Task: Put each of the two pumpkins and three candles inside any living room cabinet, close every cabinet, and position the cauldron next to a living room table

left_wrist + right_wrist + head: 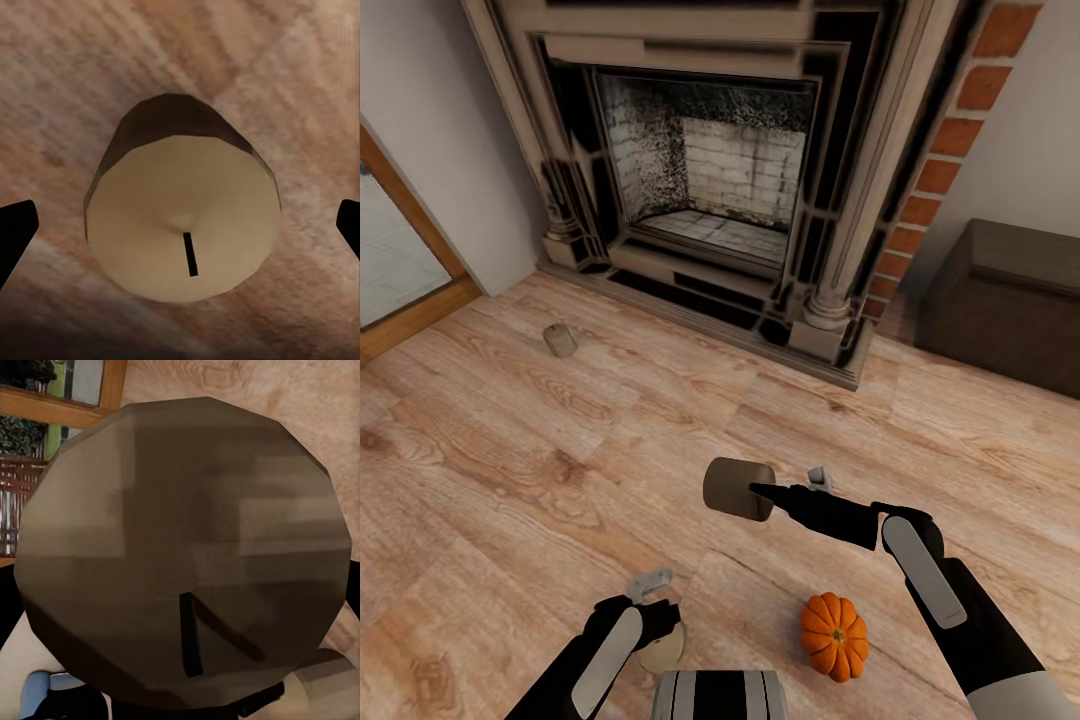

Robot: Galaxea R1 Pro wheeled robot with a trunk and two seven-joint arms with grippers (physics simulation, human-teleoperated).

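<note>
Floor [510,470]: wide bare planks ahead of me and to my left; open room to move there.
Fireplace [710,190]: stands straight ahead, its stone hearth edge running across the floor; brick column on its right.
Cabinet [1005,300]: dark low block at far right, beyond the hearth corner, well apart from both my arms.
Door frame [420,290]: wooden edge at far left.
Pumpkin [834,635]: on the floor near my base, below my right forearm, just beside it in the head view.
Right end effector [760,492]: gripping a candle [738,488], held off the floor with its side toward me; in the right wrist view the candle's [187,555] wick end is close to the lens.
Left end effector [660,620]: fingers [16,229] spread wide, pointing down over a second candle [184,225] standing upright on the floor, centred between the tips, not touched.
Third candle [560,340]: standing upright on the floor near the hearth's left corner, well apart from both arms.
</note>
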